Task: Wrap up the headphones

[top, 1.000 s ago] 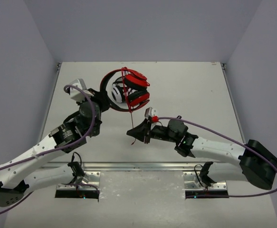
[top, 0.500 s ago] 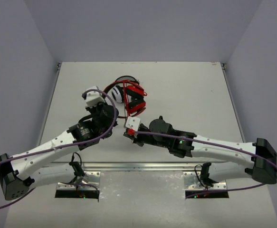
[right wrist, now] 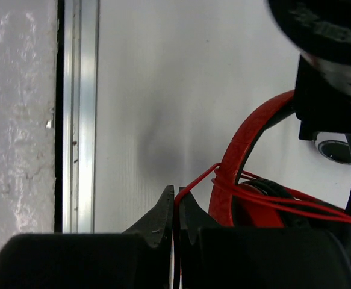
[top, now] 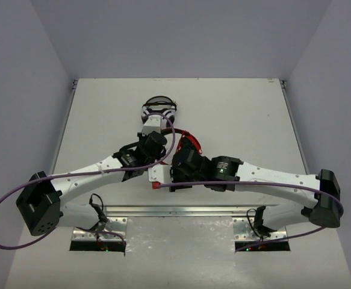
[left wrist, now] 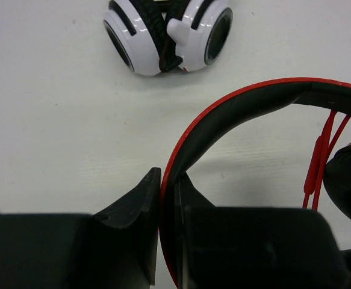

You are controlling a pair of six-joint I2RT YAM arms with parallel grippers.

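- The headphones (left wrist: 241, 99) are clamped at the headband by the left fingers (left wrist: 142, 205).
- Their thin red cable (right wrist: 196, 179) is pinched tight by the right fingers (right wrist: 160, 220).

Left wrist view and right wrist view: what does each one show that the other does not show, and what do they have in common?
Only the left wrist view shows both cups of the white-and-black headphones and the left gripper shut on the headband. Only the right wrist view shows the metal rail at the table edge and the right gripper pinching the cable. Both show the red headphones, their thin cable and the white table.
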